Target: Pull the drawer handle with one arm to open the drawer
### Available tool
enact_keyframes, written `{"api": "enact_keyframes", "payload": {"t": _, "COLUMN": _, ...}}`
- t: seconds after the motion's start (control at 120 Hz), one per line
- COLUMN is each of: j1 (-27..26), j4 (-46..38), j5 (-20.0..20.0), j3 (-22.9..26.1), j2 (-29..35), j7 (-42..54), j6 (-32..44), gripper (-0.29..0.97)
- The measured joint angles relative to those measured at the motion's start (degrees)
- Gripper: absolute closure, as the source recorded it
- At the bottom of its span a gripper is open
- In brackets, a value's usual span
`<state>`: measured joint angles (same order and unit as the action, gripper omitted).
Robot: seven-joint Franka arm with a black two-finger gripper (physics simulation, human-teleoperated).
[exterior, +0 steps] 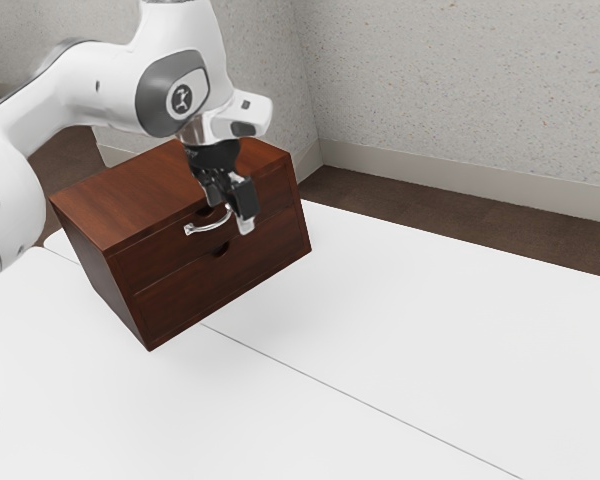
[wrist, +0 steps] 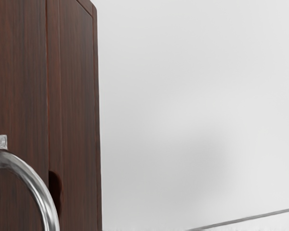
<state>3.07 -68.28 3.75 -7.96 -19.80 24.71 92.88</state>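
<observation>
Black two-finger pincer (exterior: 232, 203) is placed at curved silver handle (exterior: 202, 227) of dark wooden drawer cabinet (exterior: 160, 255); its opening cannot be told. Handle should be pulled straight out from cabinet front.

free: table (exterior: 430, 330) toward exterior view's right | obstacle: cabinet (exterior: 130, 198) behind handle (exterior: 205, 228)

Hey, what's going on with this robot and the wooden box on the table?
A single robot arm is working at a small dark wooden cabinet with two drawers, which stands on a white table. Its gripper is down at the silver handle of the upper drawer, near the handle's end toward the exterior view's right. That drawer's front looks roughly level with the lower drawer, so it does not seem to be pulled out yet.
</observation>
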Motion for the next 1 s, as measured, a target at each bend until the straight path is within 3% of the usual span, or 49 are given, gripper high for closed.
{"api": "enact_keyframes", "payload": {"t": 0.308, "j1": -0.2, "j4": -1.8, "j5": 3.6, "j3": 0.0, "j2": -0.8, "j7": 2.5, "j6": 3.4, "gripper": 0.01}}
{"api": "enact_keyframes", "payload": {"t": 0.733, "j1": -0.5, "j4": -3.7, "j5": 7.1, "j3": 0.0, "j2": -0.9, "j7": 4.5, "j6": 6.5, "gripper": 0.21}}
{"api": "enact_keyframes", "payload": {"t": 1.0, "j1": -0.3, "j4": -5.0, "j5": 7.4, "j3": 0.0, "j2": -0.9, "j7": 5.0, "j6": 7.6, "gripper": 0.22}}
